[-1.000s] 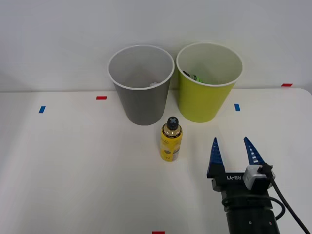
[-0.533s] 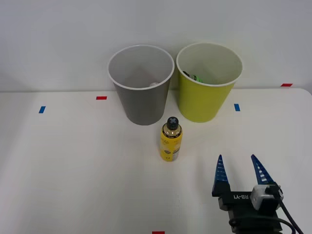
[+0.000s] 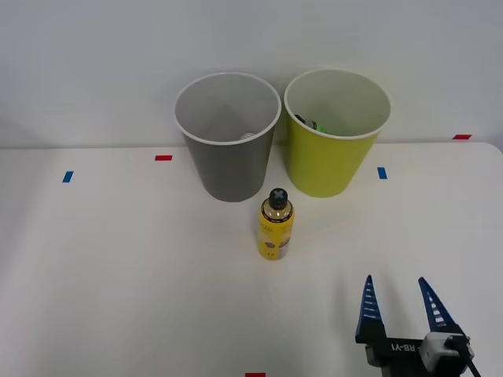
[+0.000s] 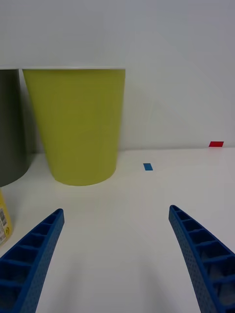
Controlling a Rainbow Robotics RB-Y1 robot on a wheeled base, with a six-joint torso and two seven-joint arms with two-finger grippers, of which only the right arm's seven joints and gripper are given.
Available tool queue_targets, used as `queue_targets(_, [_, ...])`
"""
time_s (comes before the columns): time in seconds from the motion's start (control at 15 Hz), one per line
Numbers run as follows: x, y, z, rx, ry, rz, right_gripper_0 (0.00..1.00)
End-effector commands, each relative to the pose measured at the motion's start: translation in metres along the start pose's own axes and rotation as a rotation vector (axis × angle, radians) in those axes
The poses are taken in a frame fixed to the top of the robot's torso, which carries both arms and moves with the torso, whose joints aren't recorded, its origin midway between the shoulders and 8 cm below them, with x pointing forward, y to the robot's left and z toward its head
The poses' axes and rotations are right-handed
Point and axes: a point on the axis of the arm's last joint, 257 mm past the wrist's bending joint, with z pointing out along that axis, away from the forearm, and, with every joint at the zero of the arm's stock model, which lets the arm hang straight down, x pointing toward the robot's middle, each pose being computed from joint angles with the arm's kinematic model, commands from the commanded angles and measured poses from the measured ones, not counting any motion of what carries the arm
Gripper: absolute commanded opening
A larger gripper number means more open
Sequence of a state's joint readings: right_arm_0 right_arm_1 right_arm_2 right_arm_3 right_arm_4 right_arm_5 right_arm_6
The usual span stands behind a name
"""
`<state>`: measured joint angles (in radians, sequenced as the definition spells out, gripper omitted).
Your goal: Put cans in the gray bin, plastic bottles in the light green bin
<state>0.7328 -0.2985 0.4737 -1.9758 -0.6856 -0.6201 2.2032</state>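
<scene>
Broadly, the white counter fills the lower two thirds of the front view, with small red and blue tape marks scattered on it. At its far edge, upper centre of the frame, stand the gray bin and, just to its right, the light green bin, both upright and close together; something dark and green lies inside the light green bin near its left wall, and a pale rounded shape shows low inside the gray bin, too small to identify.

Next in size, the right gripper sits at the bottom right of the frame, fingers spread wide and pointing toward the bins, holding nothing. The arm behind it is low and level with the counter, so the wrist looks straight at the light green bin's wall.

Smallest, the plastic bottle stands upright at centre frame, just in front of the gap between the bins and well apart from the gripper. It is likely light and rigid with a smooth, slippery label; gripping the yellow body at mid-height, below the black cap, looks safest against tipping.
</scene>
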Motion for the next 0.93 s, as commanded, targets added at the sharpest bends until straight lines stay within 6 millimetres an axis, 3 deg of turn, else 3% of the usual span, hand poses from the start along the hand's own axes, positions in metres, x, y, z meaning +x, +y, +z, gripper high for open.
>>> queue_targets(0.07, [0.003,-0.014,-0.012,-0.062,-0.031,-0.018,0.72])
queue_targets(0.4, [0.010,-0.017,-0.037,-0.116,0.008,0.073,0.72])
queue_targets(0.93, [0.025,-0.031,-0.068,-0.029,0.078,0.128,0.72])
